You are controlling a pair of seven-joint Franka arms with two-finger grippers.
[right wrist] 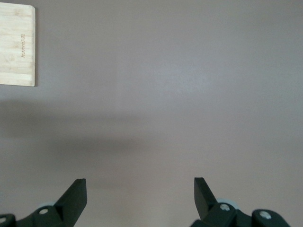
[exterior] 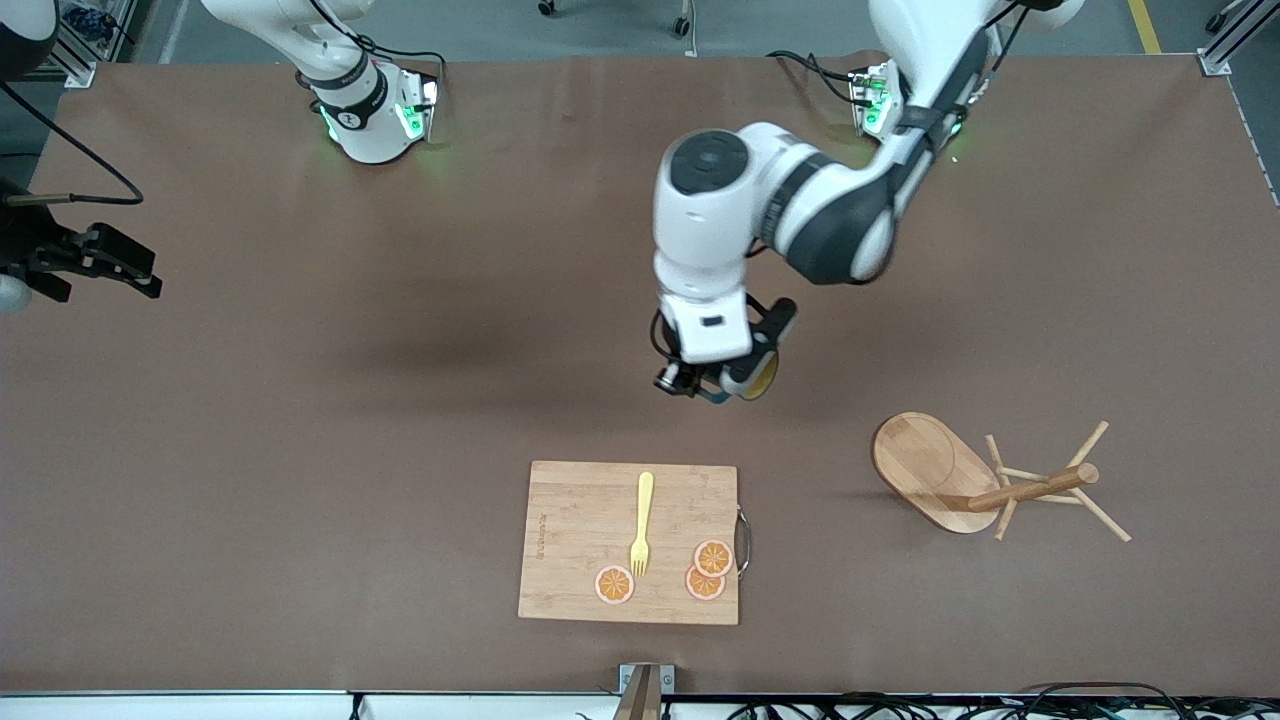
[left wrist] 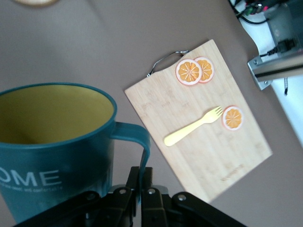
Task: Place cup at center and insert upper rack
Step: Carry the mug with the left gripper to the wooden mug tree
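Observation:
The dark teal cup [left wrist: 57, 146] has a yellow inside and white lettering. My left gripper [left wrist: 144, 182] is shut on its thin handle [left wrist: 140, 142]. In the front view the left gripper [exterior: 742, 372] holds the cup [exterior: 762, 376] above the middle of the table. The wooden mug tree [exterior: 960, 478] stands upright toward the left arm's end of the table, with its oval base flat on the table and its post rising from it. My right gripper [right wrist: 140, 187] is open and empty, and waits over the right arm's end of the table [exterior: 100, 265].
A rectangular wooden cutting board [exterior: 630, 540] lies nearer to the front camera than the cup. On it are a yellow fork [exterior: 641, 525] and three orange slices [exterior: 706, 570]. It also shows in the left wrist view [left wrist: 199, 142]. Its corner shows in the right wrist view [right wrist: 16, 45].

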